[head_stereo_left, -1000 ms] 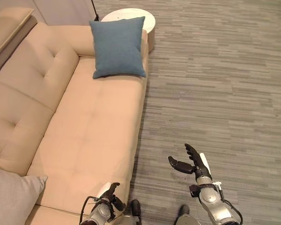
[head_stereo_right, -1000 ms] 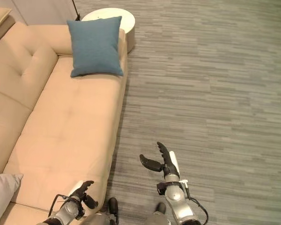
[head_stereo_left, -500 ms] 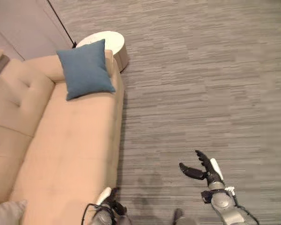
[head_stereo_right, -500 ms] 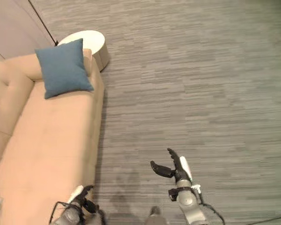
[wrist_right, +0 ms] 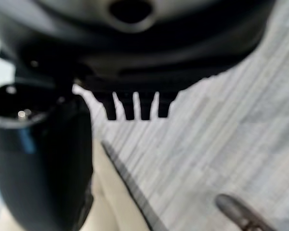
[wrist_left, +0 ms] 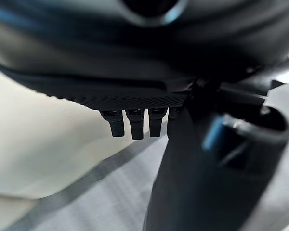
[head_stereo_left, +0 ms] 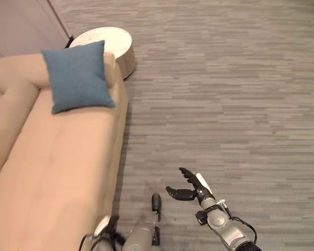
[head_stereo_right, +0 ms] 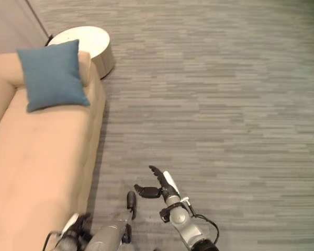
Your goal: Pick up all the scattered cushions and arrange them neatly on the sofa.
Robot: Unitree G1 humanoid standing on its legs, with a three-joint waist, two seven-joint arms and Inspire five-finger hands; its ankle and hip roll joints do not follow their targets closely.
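Observation:
A blue cushion [head_stereo_left: 77,76] leans upright against the armrest at the far end of the beige sofa [head_stereo_left: 57,157]. My right hand [head_stereo_left: 194,189] hovers open over the grey floor in front of the sofa, its fingers [wrist_right: 135,108] straight and its thumb spread, with nothing in it. Low beside the sofa's front edge is my left hand [head_stereo_left: 105,230]; its fingers [wrist_left: 135,125] are straight and it holds nothing. Both hands are far from the blue cushion.
A round white side table [head_stereo_left: 102,39] stands just past the sofa's far armrest. Grey striped carpet [head_stereo_left: 225,104] stretches wide to the right of the sofa. A wall [head_stereo_left: 21,23] runs behind the sofa at the far left.
The camera has swung to the right, so the sofa sits further left and the grey cushion at the lower left has left the picture. Both hands stay open and hold nothing.

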